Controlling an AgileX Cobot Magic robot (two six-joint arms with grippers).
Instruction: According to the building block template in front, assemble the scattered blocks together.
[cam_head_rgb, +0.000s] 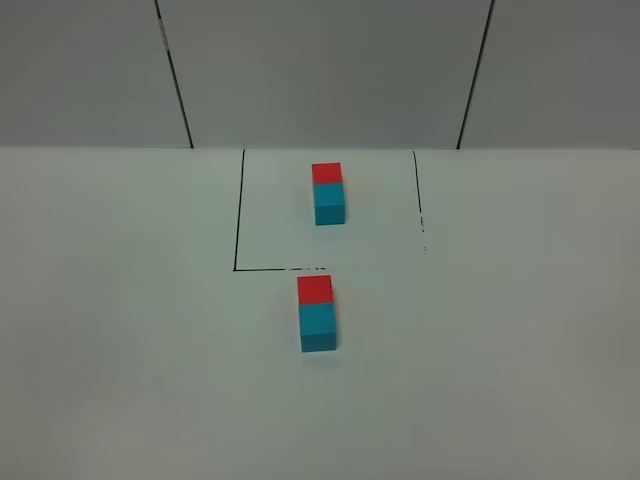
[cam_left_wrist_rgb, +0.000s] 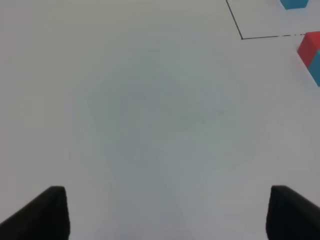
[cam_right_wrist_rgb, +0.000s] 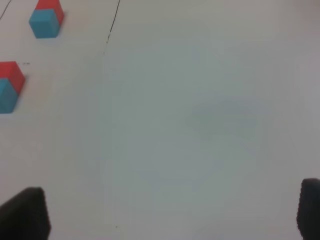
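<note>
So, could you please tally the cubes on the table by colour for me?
Red cubes: 2 – template's red cube, near red cube
Cyan cubes: 2 – template's cyan cube, near cyan cube
Total: 4

The building block template (cam_head_rgb: 328, 194) sits inside the black-outlined rectangle at the far side of the tabletop: a red cube joined to a cyan cube, red on the far end. The scattered blocks lie just outside the rectangle's near edge, the red block (cam_head_rgb: 315, 289) touching the cyan block (cam_head_rgb: 318, 328), in line, red on the far end.
</note>
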